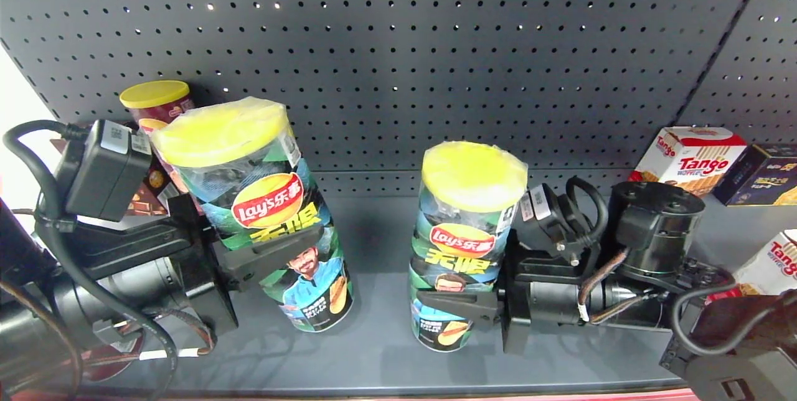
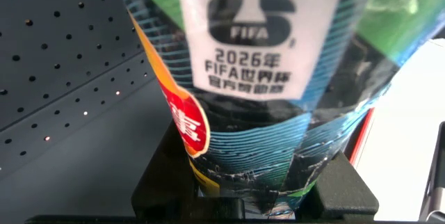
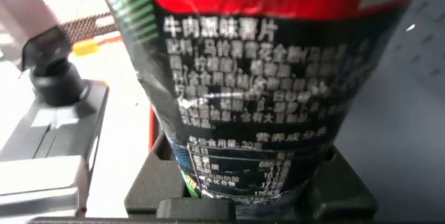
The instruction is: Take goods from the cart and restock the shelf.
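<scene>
L gripper [image 1: 274,250] has its fingers clamped on the L chip can [image 1: 268,202], which is tilted w/ lid toward the L and base low at the shelf [image 1: 373,307] front. R gripper [image 1: 456,294] has its fingers clamped on the R chip can [image 1: 464,245], nearly upright and well apart from the L one. Farther back are a small yellow-lidded can [image 1: 155,102] behind the L can, wafer boxes [image 1: 691,158] at R, then the pegboard [image 1: 436,46].

1. The left gripper [image 1: 274,242] clamps the first chip can [image 1: 249,158] around its middle.
2. The right gripper [image 1: 461,292] clamps the second chip can [image 1: 470,202] low down, over the shelf [image 1: 373,351], well right of the left gripper.
3. Behind the left gripper, a smaller can [image 1: 155,99] stands before the pegboard [image 1: 436,46].
4. Wafer boxes [image 1: 691,158] lie right of the right gripper.
</scene>
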